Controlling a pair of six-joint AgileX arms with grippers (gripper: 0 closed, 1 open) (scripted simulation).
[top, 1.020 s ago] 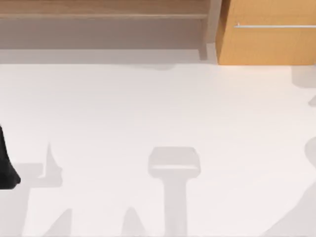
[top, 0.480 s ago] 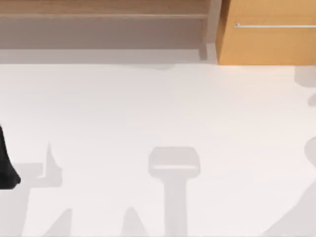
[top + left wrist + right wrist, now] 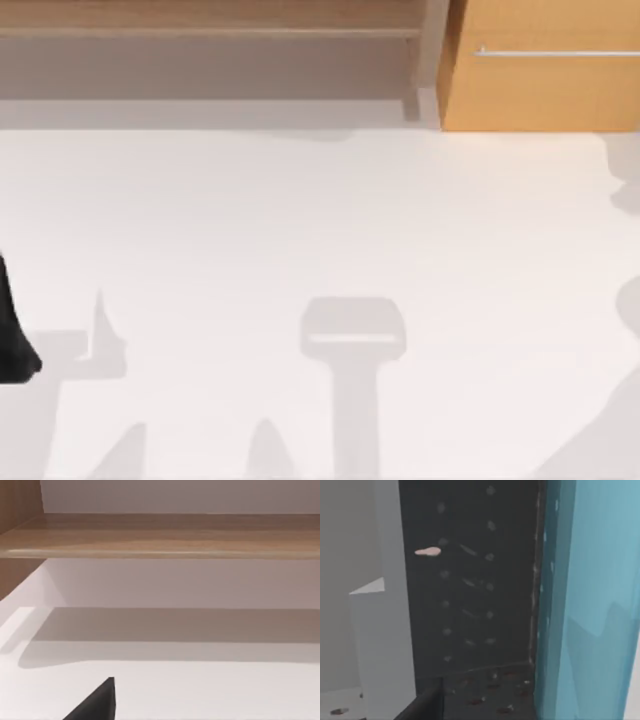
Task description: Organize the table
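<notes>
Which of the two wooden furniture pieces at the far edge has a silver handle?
The orange drawer unit at the right; a silver bar crosses its front. The brown shelf at the left has none.

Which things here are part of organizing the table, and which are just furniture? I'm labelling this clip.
Part of the job: the table; the dark and blue thing close before the right wrist camera.
Just there: wooden shelf; orange drawer unit.

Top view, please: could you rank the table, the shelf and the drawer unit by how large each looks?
1. Table, by far the largest.
2. Shelf.
3. Drawer unit.
The frame crops all three, so true sizes stay unsure.
</notes>
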